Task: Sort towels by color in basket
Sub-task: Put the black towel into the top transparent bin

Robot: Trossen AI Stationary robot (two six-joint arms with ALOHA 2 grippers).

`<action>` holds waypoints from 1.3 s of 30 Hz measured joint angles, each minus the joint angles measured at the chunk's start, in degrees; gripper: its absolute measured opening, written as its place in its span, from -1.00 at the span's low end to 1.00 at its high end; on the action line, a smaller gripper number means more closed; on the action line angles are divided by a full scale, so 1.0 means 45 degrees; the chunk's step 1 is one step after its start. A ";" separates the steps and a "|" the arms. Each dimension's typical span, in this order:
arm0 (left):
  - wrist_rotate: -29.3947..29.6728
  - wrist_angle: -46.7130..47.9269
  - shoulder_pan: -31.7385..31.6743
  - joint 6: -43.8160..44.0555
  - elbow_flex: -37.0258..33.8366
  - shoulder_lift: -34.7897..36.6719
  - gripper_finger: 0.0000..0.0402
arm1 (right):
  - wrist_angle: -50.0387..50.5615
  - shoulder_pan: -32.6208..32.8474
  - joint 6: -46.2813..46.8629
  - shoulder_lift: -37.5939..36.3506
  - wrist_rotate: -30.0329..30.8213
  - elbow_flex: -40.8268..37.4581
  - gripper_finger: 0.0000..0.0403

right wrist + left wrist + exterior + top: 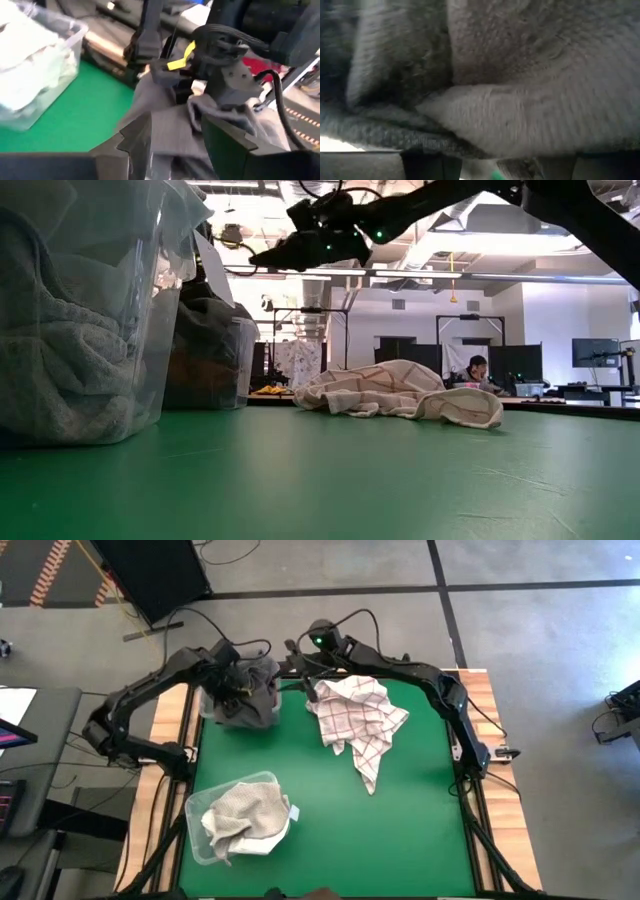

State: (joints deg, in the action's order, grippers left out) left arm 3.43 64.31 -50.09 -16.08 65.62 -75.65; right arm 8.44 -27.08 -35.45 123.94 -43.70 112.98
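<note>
Left claw (238,690) buried in dark grey towel (250,692); right claw (300,658) open beside it

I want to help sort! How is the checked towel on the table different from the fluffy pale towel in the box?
The red-and-white checked cloth towel lies loose and spread on the green table; the pale cream fuzzy towel sits bunched inside a clear plastic bin. The checked one has crossing lines; the cream one is plain. The checked one spreads wider. Both are soft, crumpled towels, and no gripper touches either.
</note>
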 joint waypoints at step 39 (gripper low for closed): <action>-0.1644 -0.1207 0.1897 -0.2238 0.3487 -0.0060 -0.01 | -0.2886 -0.0292 0.5122 0.3106 0.1657 0.1620 -0.24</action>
State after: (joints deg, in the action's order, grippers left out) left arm -3.97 58.88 -41.55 -26.15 81.32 -75.92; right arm -4.54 -28.40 -12.40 137.92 -36.25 120.27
